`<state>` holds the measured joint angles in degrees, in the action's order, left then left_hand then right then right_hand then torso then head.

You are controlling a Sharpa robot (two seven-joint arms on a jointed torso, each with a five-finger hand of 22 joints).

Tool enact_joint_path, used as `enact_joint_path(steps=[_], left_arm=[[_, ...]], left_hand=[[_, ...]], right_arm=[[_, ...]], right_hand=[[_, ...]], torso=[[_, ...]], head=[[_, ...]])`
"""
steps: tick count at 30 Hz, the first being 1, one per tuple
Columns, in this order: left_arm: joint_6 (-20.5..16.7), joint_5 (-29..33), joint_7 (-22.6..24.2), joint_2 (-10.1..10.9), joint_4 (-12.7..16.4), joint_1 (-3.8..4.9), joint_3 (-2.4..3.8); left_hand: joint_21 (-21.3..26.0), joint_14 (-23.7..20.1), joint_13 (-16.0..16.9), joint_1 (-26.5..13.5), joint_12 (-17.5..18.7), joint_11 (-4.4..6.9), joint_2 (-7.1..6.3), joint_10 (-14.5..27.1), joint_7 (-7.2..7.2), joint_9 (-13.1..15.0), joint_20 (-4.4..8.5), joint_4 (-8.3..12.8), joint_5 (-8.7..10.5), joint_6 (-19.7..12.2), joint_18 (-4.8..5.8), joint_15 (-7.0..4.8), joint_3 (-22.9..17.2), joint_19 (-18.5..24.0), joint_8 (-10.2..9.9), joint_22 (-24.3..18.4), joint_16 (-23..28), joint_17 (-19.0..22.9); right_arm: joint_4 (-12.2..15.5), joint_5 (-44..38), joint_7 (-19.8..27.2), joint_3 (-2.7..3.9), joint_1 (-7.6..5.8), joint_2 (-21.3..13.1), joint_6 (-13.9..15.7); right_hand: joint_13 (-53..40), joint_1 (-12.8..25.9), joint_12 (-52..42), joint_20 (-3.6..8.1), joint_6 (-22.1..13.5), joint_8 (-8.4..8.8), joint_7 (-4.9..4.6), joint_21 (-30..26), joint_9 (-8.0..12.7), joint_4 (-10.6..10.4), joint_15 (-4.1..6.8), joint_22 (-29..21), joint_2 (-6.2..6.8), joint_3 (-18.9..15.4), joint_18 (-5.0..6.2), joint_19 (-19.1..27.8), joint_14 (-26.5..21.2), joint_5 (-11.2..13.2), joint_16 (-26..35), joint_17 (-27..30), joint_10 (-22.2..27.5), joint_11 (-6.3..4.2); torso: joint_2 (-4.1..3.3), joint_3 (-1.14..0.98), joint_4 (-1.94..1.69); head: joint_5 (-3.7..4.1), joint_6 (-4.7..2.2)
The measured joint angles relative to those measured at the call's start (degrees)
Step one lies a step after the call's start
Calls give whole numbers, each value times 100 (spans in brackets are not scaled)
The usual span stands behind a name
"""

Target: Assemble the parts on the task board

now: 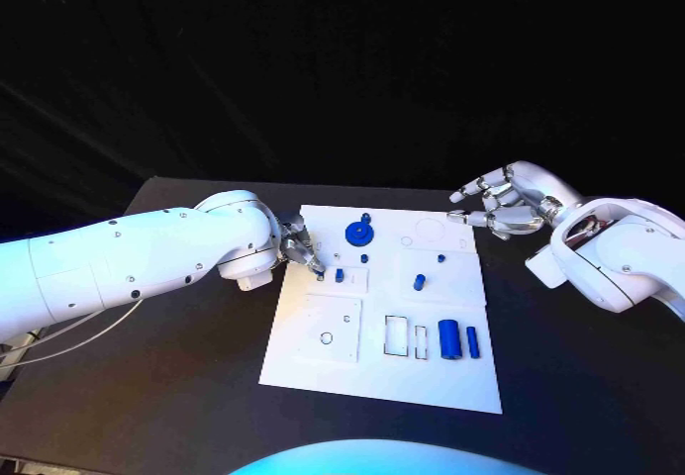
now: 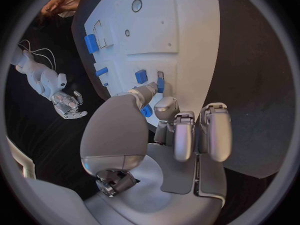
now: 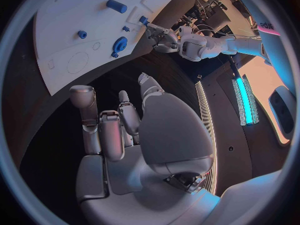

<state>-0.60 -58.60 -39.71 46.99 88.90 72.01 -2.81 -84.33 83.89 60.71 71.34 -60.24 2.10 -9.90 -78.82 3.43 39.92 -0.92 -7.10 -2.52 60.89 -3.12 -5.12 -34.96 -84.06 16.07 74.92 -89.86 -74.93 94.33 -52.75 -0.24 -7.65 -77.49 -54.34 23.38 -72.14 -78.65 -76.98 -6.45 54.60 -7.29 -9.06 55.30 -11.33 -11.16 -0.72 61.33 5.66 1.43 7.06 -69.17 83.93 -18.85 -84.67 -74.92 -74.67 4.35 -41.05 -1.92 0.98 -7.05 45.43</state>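
The white task board (image 1: 374, 371) lies in the middle of the table. My left hand (image 1: 301, 248) is over its far left part and pinches a small blue part (image 1: 340, 275) at its fingertips, low over the board beside a rectangular slot (image 1: 355, 280). The left wrist view shows that part (image 2: 160, 85) at the thumb tip. A blue gear (image 1: 360, 234) stands just beyond the hand. Four small blue parts (image 1: 420, 281) (image 1: 441, 259) sit mid-board. A blue cylinder (image 1: 449, 339) and a blue bar (image 1: 472, 341) lie near the right edge. My right hand (image 1: 503, 206) hovers beyond the far right corner, fingers apart, holding nothing.
Outlined recesses (image 1: 397, 335) and a round hole (image 1: 327, 337) mark the board's near half. Bare black table (image 1: 171, 376) surrounds the board on all sides. A grey cable (image 1: 86, 332) hangs under my left arm.
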Motion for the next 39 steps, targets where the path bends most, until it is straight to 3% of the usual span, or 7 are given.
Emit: enact_joint_path(steps=[36, 39], left_arm=[[355, -42, -11, -17, -7, -2, 2], [362, -42, -12, -18, -7, -3, 2]], left_hand=[[-21, -1, -70, -128, 55, -10, 38, -8, -1, 22, 0, 44, -14, 1, 0, 1, -104, 0, 41, -1, 0, 2], [-21, 0, -79, -244, 55, 4, 59, -22, -1, 51, 0, 125, -13, 1, 0, 1, -204, 0, 73, -1, 0, 2]], right_arm=[[3, 0, 1, 0, 3, -7, -2], [4, 0, 1, 0, 3, -10, -2]], right_hand=[[0, 0, 0, 0, 0, 0, 0, 1, 2, 0, 0, 0, 0, 1, 0, 0, 0, 0, 0, 2, 0, 0], [0, 0, 0, 0, 0, 0, 0, 1, 2, 0, 0, 0, 0, 1, 0, 0, 0, 0, 0, 1, 0, 0]], torso=[[2, -1, -1], [2, -1, -1]], head=[[-2, 34], [-3, 40]])
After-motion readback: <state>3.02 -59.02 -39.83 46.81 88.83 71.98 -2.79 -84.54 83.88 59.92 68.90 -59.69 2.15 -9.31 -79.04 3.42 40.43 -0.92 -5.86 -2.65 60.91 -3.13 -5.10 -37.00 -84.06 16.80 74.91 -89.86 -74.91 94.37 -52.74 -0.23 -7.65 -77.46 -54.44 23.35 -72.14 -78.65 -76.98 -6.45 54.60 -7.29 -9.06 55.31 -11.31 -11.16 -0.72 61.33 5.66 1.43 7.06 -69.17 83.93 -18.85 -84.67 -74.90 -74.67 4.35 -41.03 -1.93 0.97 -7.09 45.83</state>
